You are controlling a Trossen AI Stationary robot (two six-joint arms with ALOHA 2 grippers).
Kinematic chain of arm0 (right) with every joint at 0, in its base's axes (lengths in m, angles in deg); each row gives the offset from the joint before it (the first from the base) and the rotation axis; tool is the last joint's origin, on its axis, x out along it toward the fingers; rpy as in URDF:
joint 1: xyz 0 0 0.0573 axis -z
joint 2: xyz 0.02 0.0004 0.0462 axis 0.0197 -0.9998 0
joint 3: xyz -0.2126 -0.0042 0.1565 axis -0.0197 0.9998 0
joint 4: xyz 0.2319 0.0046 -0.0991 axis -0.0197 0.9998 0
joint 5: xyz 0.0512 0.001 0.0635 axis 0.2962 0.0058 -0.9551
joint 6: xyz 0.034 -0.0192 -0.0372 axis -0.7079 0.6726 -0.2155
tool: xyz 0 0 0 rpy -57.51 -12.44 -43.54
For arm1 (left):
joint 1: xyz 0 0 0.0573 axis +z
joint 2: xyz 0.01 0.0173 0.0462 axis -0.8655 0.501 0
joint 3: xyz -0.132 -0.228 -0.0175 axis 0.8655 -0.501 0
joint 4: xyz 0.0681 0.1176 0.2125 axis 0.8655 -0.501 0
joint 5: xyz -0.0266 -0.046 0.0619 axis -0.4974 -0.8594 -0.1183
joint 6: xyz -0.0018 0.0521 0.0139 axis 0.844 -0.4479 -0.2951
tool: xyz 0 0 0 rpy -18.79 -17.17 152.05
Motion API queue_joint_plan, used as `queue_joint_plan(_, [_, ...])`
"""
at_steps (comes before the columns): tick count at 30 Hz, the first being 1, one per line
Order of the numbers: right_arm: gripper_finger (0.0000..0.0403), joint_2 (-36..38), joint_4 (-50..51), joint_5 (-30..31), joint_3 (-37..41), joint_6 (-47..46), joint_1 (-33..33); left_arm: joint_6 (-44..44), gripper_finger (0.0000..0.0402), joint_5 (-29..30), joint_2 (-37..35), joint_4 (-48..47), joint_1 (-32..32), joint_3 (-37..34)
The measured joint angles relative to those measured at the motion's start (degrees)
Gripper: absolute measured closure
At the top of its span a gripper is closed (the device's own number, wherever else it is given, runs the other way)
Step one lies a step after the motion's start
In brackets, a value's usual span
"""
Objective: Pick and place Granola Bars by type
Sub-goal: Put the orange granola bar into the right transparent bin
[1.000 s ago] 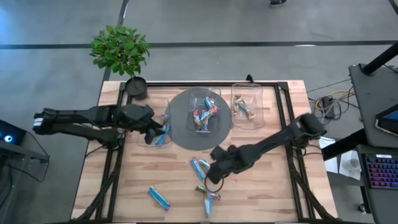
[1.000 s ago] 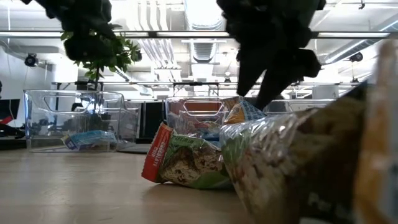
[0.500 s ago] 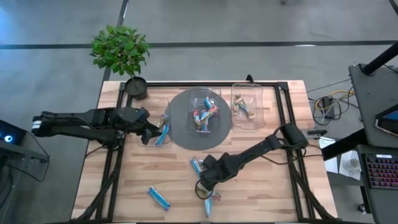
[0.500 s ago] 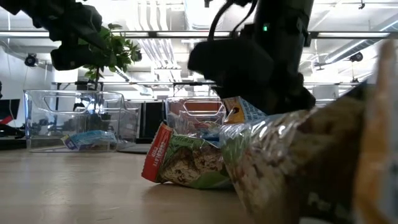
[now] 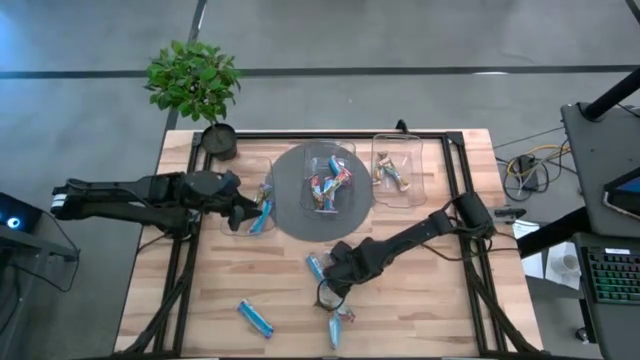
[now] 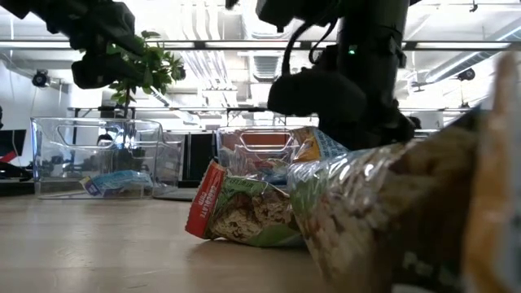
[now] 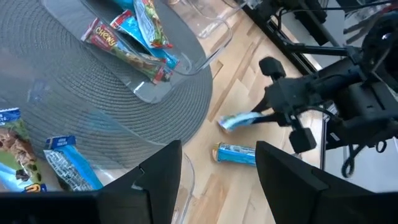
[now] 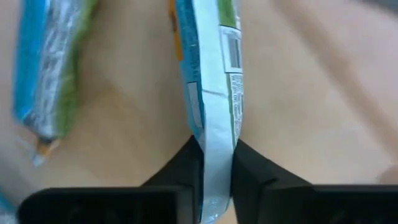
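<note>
1. The right gripper (image 8: 214,163) pinches a granola bar (image 8: 211,93) edge-on between nearly closed fingers; the thin, slick wrapper may slip free.
2. The left gripper (image 7: 219,167), fingers spread and empty, hangs above a clear container (image 5: 250,205).

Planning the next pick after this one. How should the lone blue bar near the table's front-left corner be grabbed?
The bar lies flat and diagonal, clear of the others. Probably come straight down and pinch across its narrow middle, fingers turned square to its long edges.
</note>
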Motion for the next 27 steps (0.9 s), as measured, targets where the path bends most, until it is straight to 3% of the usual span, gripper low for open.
queue_joint_plan(3, [0.0373,4.9,1.12,3.73,0.02,-1.16,0.09,0.02,0.0213,0.08,0.08,0.56,0.0,0.0])
queue_joint_plan(6, [0.037,12.67,5.98,11.79,-0.08,-6.37,-0.44,0.1,0.0213,0.57,0.21,1.45,0.0,0.0])
queue_joint_plan(11, [0.0362,24.79,23.91,24.93,1.02,-24.6,1.05,0.17,0.0213,0.59,1.14,4.39,0.0,-0.04])
queue_joint_plan(14, [0.0362,31.09,34.27,24.74,3.61,-31.35,4.84,0.17,0.0213,0.58,1.83,6.76,0.0,-0.04])
queue_joint_plan(16, [0.0362,34.71,34.34,24.35,6.94,-31.1,8.36,-0.16,0.0213,0.57,2.56,8.53,0.0,-0.04])
queue_joint_plan(19, [0.0361,39.86,28.85,22.1,12.53,-24.43,15.59,-1.79,0.0213,0.58,3.59,9.66,0.0,-0.04])
queue_joint_plan(22, [0.0361,43.0,23.19,16.1,19.0,-15.86,24.06,-1.96,0.0213,0.58,4.86,10.81,0.0,-0.04])
queue_joint_plan(27, [0.0346,45.81,20.78,8.52,29.35,-10.55,35.54,-0.22,0.0213,0.33,7.41,11.24,-0.07,-0.04])
